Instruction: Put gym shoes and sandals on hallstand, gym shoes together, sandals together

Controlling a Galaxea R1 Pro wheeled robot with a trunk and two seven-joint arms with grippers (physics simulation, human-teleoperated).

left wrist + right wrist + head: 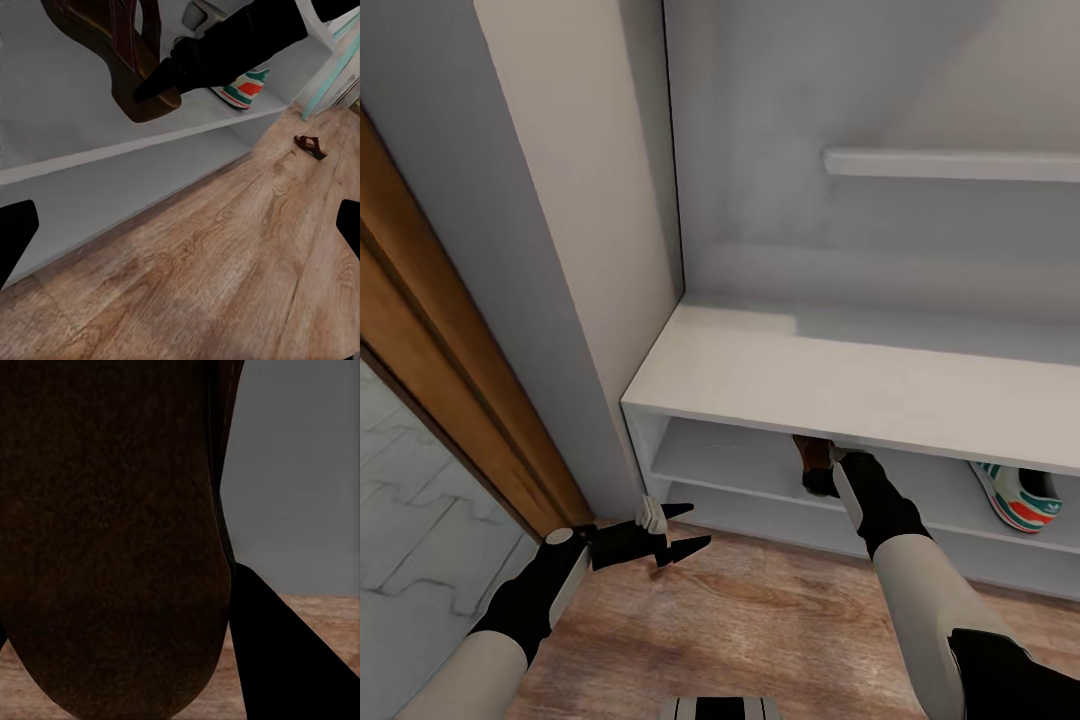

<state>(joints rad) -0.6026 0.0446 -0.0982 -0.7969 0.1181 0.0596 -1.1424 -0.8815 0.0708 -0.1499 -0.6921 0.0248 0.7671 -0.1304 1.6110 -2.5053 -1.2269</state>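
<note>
Brown leather, a sandal sat on the hallstand's lower shelf near its left end, gripped by the right pincer. One gym shoe lay further right there. The left pincer hung released over the corridor floor, where another sandal lay.

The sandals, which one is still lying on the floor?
The far sandal, small on the corridor floor past the rack's end. The other sandal is at the hallstand's lower shelf, by the right gripper.
</note>
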